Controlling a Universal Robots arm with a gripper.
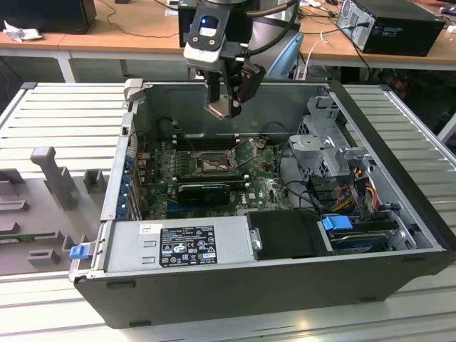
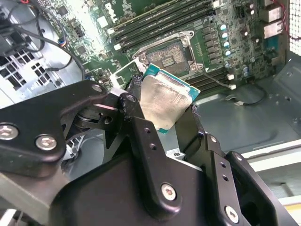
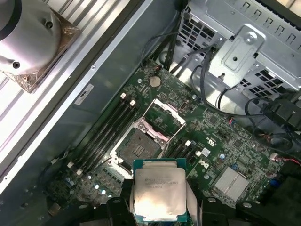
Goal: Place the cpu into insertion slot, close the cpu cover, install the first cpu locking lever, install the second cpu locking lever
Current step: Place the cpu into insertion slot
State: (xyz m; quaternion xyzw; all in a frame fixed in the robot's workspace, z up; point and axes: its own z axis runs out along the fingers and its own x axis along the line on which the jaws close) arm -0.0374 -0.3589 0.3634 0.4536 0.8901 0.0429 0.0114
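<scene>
Well, the black hand (image 1: 224, 110) clenches the small square silver-faced cpu (image 3: 159, 190) by its edges, likely sparing its contacts. In the exterior view it hovers at twelve o'clock of the dark-framed square insertion slot (image 1: 211, 165), whose silver metal cpu cover (image 3: 165, 114) stands open.

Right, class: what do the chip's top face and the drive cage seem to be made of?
Chip: dull silver metal lid, likely, with glare, on a green board rim. Drive cage: bare grey sheet metal, probably steel, folded and punched with holes.
</scene>
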